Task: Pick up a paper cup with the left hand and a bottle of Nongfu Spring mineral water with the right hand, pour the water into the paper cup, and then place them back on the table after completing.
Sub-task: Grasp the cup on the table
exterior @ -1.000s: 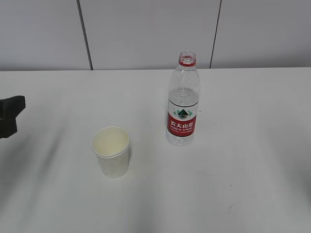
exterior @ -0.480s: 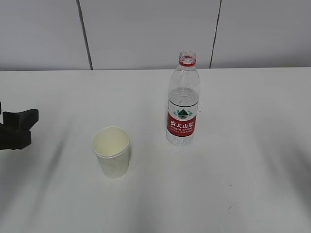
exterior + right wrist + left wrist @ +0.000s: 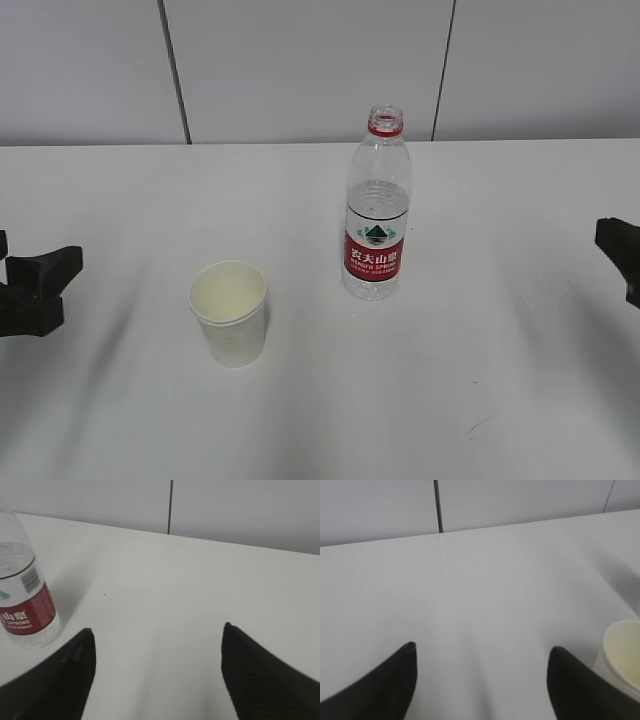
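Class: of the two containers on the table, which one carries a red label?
The bottle: tall, clear plastic, red label and neck ring. The paper cup is short and plain cream.

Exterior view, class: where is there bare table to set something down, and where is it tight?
The table is bare in front of the cup and bottle, behind them to the wall, and between the bottle and the right gripper. Tightest is the gap between cup and bottle. The left gripper borders the left patch.
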Controlling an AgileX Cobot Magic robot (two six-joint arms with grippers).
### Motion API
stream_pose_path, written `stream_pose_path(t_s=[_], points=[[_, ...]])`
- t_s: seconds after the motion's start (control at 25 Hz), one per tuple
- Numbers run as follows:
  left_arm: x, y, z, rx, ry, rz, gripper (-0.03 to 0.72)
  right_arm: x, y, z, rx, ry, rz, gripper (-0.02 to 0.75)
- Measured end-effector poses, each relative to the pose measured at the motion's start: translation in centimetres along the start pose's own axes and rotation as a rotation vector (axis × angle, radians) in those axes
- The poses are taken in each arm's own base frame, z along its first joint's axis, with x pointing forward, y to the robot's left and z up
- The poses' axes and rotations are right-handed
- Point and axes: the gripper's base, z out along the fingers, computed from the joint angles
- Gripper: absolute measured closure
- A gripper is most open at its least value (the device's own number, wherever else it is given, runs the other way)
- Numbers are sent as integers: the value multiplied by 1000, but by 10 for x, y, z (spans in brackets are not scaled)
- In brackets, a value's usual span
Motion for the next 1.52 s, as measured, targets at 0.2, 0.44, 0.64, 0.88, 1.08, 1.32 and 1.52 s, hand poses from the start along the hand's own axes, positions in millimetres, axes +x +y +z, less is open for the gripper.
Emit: stream_pose_path(t_s=[0.2,0.44,0.64,0.88,1.08,1.32,1.52], points=[[9,-3,7,35,50,-7,189,0,8,3,-90,-13,-68,158],[21,-10,16,104,105,2,189,0,10,2,-110,-14,-80,158],[35,-15,26,164,156,22,189,0,10,3,-112,-15,-82,158],[43,-21,32,231,159,60,189,0,10,3,-114,-16,-84,158],[52,-28,33,318,192,124,189,0,10,3,-114,-16,-84,158],[56,-32,38,368,158,118,189,0,10,3,-114,-16,-84,158],[60,-35,43,391,131,89,150,0,10,3,-114,-16,-84,158]])
